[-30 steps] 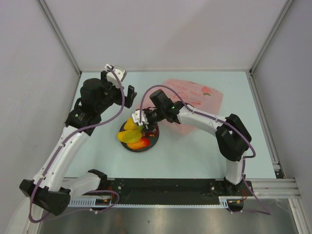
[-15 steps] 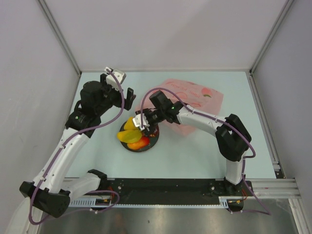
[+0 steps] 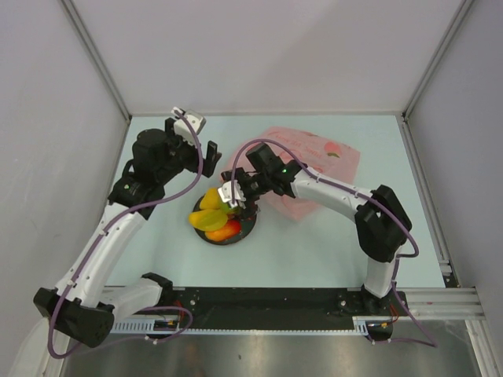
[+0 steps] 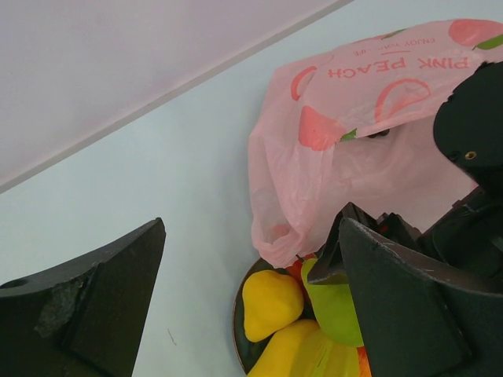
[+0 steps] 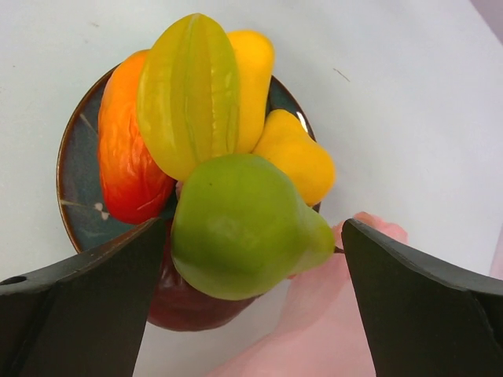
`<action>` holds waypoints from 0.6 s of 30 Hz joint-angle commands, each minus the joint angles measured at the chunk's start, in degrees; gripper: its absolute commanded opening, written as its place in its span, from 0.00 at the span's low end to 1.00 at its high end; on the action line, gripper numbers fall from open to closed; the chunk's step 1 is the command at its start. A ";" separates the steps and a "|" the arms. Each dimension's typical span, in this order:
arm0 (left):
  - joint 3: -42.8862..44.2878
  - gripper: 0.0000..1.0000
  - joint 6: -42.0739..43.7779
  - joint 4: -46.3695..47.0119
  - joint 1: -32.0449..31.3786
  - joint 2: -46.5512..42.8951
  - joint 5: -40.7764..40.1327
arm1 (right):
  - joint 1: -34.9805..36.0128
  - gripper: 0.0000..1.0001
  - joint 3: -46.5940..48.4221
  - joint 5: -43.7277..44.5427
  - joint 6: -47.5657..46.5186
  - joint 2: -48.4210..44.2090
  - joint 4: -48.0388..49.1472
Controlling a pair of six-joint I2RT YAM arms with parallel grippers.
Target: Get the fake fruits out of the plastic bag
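Note:
The fake fruits point(image 3: 211, 218) lie piled on a dark blue plate point(image 3: 247, 229). In the right wrist view a green pear point(image 5: 236, 228) tops the pile, over a yellow-green ribbed fruit point(image 5: 189, 86), a red-orange one point(image 5: 126, 157), a yellow one point(image 5: 295, 153) and a dark red piece point(image 5: 189, 306). My right gripper point(image 5: 253, 226) is open, its fingers on either side of the pear with gaps. The pink plastic bag point(image 3: 322, 161) lies behind the plate, one edge reaching it point(image 4: 283, 236). My left gripper point(image 4: 251, 228) hovers open above the plate's far-left side, holding nothing.
The plate's rim point(image 5: 75, 196) sits near the table's middle, with pale wall panels at the back and both sides. The right arm point(image 3: 338, 192) stretches across the bag's near part. A black rail point(image 3: 267, 302) runs along the near edge.
The right gripper's jaws have spread wide, letting go of the green pear, which now rests on the pile. The right wrist has shifted slightly. The left arm has barely moved.

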 commanded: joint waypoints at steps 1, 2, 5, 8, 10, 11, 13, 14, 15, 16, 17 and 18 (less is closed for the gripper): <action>1.20 0.97 -1.15 1.84 0.45 1.06 1.52 | -0.50 1.00 -0.38 0.24 -0.40 -4.56 0.07; 1.46 0.97 -1.06 1.83 0.45 1.23 1.61 | -0.85 1.00 -0.38 0.33 -0.58 -5.09 -0.46; 2.25 0.97 -0.97 1.48 0.45 2.02 1.87 | -3.05 1.00 -0.47 0.51 -0.23 -7.11 -3.18; 2.70 0.97 -0.62 0.96 0.45 3.08 2.49 | -6.04 1.00 -0.64 0.86 3.44 -9.31 -4.77; 2.61 0.97 -0.19 -0.01 0.45 4.48 3.98 | -7.44 1.00 -0.99 1.73 5.56 -11.24 -5.03; 2.17 0.97 -0.01 -0.36 0.45 4.83 4.59 | -8.76 1.00 -1.00 2.09 8.35 -11.86 -5.12; 1.91 0.97 0.34 -0.98 0.45 6.32 6.18 | -10.08 0.99 -1.00 2.96 11.70 -12.74 -5.12; 1.99 0.97 0.52 -1.07 0.45 8.51 6.71 | -12.00 0.98 -1.26 2.97 13.20 -13.18 -5.82; 2.08 0.97 1.13 -0.81 0.45 9.66 8.28 | -12.72 0.96 -1.35 3.14 16.09 -13.36 -6.26; 2.34 0.96 1.31 -0.54 0.45 10.89 8.81 | -13.59 0.95 -1.43 3.58 17.51 -13.53 -6.78; 3.13 0.95 1.92 0.07 0.45 13.95 9.34 | -14.99 0.91 -1.96 3.67 20.57 -13.62 -7.66; 3.57 0.95 2.36 0.34 0.45 15.37 10.57 | -15.88 0.90 -2.14 3.76 22.43 -13.71 -7.76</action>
